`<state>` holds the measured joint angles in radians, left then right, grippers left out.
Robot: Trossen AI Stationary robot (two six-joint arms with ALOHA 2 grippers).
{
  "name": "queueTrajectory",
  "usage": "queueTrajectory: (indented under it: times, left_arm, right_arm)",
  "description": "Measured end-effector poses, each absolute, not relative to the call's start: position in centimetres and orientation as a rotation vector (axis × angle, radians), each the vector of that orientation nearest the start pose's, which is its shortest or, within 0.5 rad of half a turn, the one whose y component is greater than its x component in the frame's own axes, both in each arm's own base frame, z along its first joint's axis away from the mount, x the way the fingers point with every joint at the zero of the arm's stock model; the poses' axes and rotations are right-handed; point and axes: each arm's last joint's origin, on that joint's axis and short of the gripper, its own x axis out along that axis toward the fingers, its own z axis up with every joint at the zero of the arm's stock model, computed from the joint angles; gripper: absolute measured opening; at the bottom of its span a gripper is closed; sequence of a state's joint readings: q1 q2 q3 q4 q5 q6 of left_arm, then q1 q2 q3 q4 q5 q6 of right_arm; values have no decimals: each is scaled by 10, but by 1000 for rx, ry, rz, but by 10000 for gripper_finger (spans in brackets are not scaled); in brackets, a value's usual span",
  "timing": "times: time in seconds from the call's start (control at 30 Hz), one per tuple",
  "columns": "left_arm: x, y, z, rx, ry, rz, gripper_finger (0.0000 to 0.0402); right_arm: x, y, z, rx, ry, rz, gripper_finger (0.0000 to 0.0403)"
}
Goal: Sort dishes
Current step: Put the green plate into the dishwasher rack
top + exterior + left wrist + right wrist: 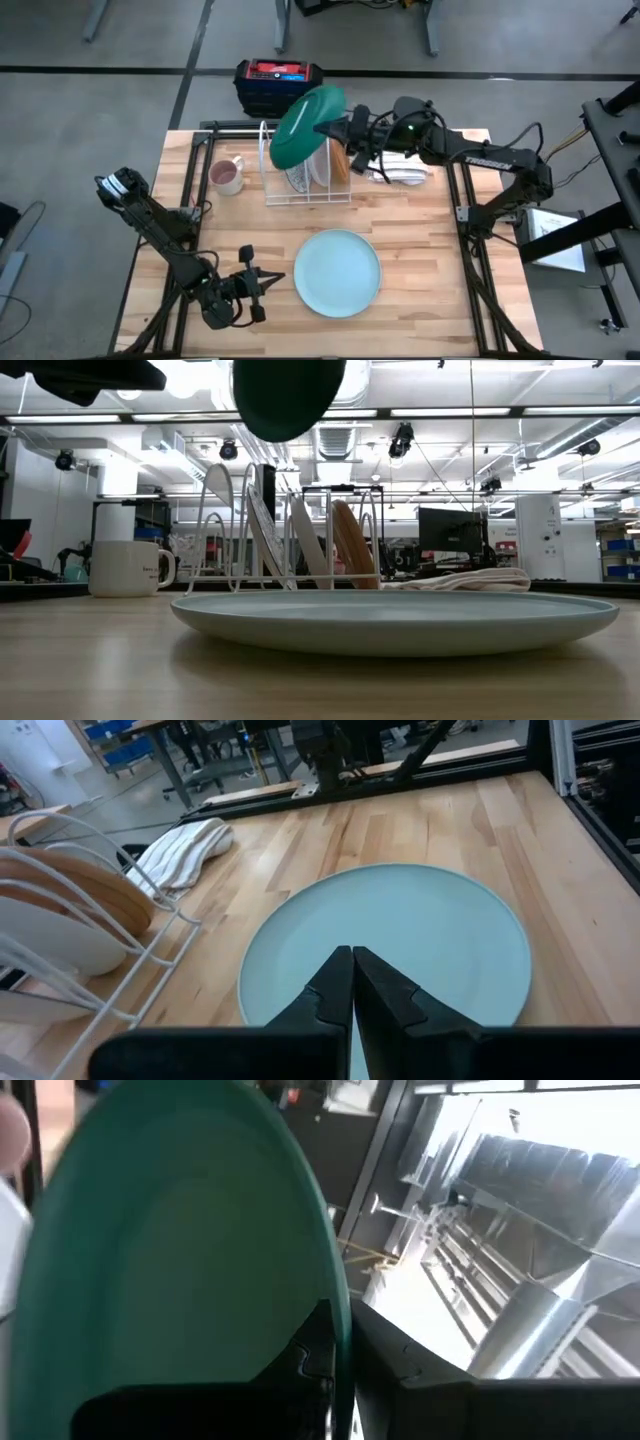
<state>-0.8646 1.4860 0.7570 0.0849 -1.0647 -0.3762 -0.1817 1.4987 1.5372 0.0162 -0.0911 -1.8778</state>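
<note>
My right gripper (335,128) is shut on the large dark green plate (305,125), holding it in the air above the white wire rack (305,178). The green plate also shows at the top of the low view (288,395). In the rack stand a patterned plate (262,535), a white plate (310,545) and a brown plate (352,545), each on edge between the wires. The pale mint plate (338,272) lies flat on the table's near middle. My left gripper (272,282) is shut just left of the mint plate's rim; in the left wrist view its fingertips (352,982) point over that plate (420,935). My right gripper pinches the green plate's rim (343,1315) between its two fingers, one finger (312,1355) on each face. The fingers reach in level from the table's right side. The plate is lifted clear of the rack and steeply tilted, most of it left of the fingers.
A pinkish mug (227,176) stands left of the rack. A folded white cloth (402,172) lies right of the rack, under my right arm. A black and red box (278,84) sits beyond the table's far edge. Bare wood lies around the mint plate.
</note>
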Motion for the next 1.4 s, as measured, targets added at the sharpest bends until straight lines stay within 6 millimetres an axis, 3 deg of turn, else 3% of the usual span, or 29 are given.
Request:
queueTrajectory:
  times: [0.3,0.67,1.07,1.4]
  left_arm:
    - [204,-201,198,154,329,259,0]
    - [201,-201,196,148,342,260,0]
    - [187,-200,183,152,315,307,0]
    - [185,-199,182,148,307,318,0]
  right_arm:
    - [361,-86,428,-1931,90,-78,7]
    - [396,-96,408,-2119,122,-9,7]
    - [404,-97,387,-2142,140,142,7]
    - [422,-101,356,-2169,149,263,7]
